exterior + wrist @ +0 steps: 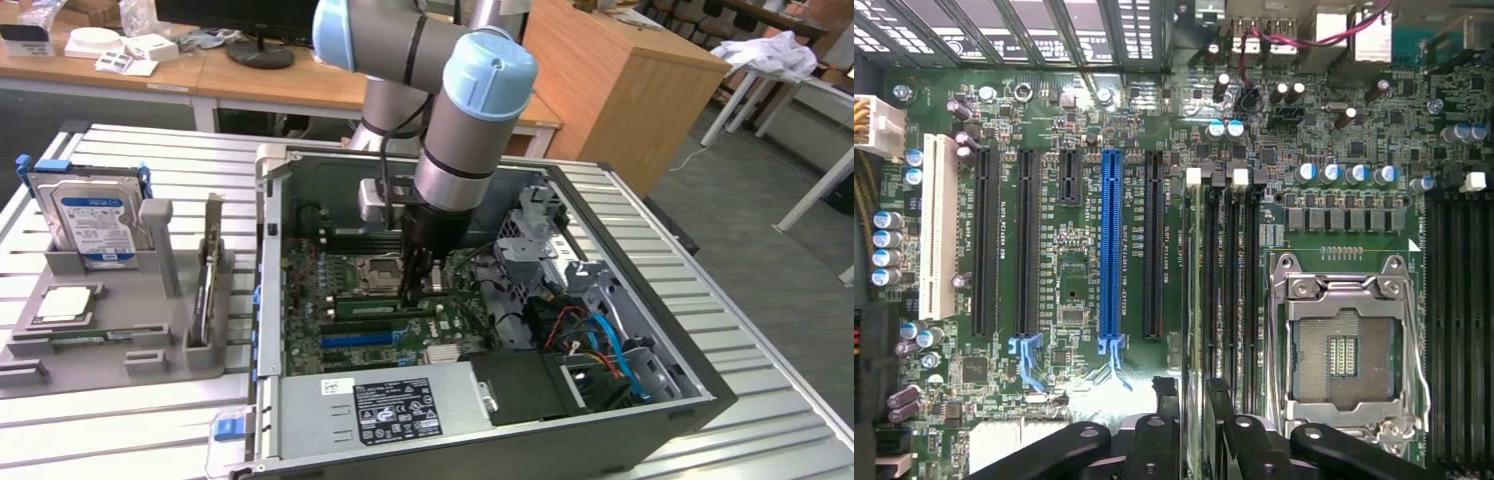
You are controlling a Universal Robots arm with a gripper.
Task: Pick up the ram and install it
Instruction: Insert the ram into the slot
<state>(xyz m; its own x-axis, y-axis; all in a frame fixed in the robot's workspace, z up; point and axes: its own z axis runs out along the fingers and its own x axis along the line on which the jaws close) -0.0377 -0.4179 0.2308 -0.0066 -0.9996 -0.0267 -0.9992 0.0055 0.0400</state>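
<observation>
Reaching down into the open PC case (pixel 667 420), the arm holds its claw (pixel 422 288) over the motherboard, close by the CPU socket (pixel 378 270). Ram (pixel 380 309) sits in a slot beside the socket.

Wrist view: ram (pixel 1195 280) stands edge-on in its slot. Claw (pixel 1192 398) fingers (pixel 1165 400) are apart, one on each side, not gripping.

Drive label (pixel 91 222), power-supply sticker (pixel 396 410), board print (pixel 1126 255) — little legible.
</observation>
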